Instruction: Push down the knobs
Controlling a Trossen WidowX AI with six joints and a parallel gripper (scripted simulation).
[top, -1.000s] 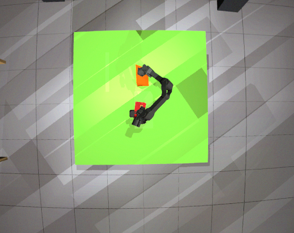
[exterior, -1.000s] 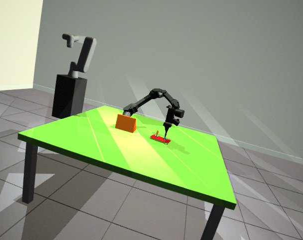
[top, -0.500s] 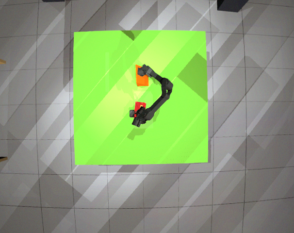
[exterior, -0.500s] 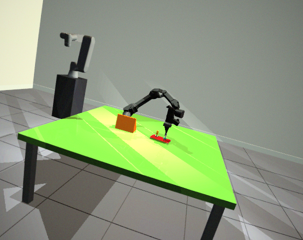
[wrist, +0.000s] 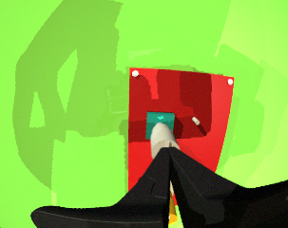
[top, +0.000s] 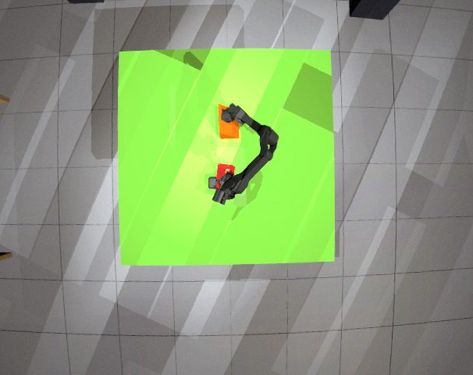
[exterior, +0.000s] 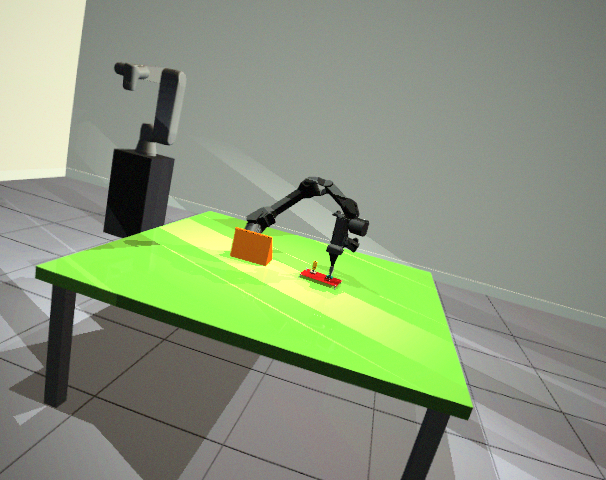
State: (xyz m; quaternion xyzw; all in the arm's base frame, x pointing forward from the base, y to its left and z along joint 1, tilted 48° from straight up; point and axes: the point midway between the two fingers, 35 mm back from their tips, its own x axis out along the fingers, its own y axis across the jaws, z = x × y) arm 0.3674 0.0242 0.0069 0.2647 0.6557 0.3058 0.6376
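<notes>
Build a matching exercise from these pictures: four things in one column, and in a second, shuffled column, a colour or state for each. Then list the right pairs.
Things
1. flat red circuit board
2. orange wedge-shaped block
3. square potentiometer body beneath the pale knob
4. black parallel-jaw gripper

Colour or state
A. teal
B. shut, fingers pressed together, tips on the pale knob
C. orange, at the arm's base
D. red, with white dots at its far corners

Pairs: 1-D, 2-C, 3-A, 4-B
</notes>
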